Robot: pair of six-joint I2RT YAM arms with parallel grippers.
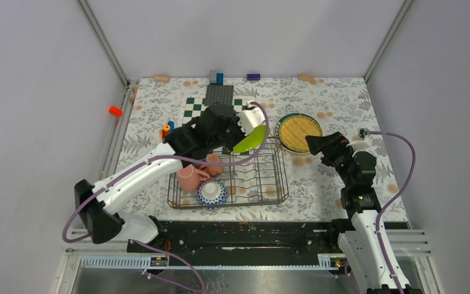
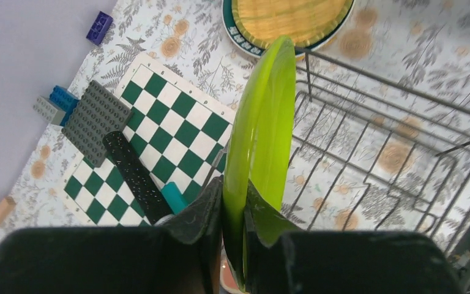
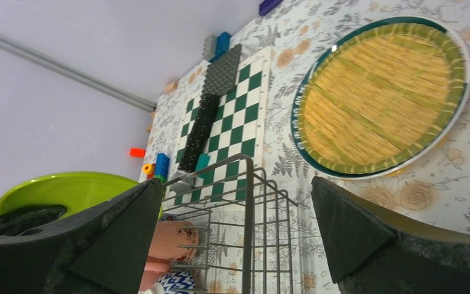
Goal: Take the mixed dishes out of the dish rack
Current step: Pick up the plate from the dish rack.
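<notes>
Fingers (image 2: 201, 211) clamp plate (image 2: 260, 122) rim above rack (image 1: 263, 179) edge.

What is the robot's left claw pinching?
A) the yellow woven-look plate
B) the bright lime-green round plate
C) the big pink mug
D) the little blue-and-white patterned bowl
B: the left gripper has its black fingers shut on the rim of the lime-green round plate, which is held in the air above the far side of the dark metal wire dish rack.
</notes>
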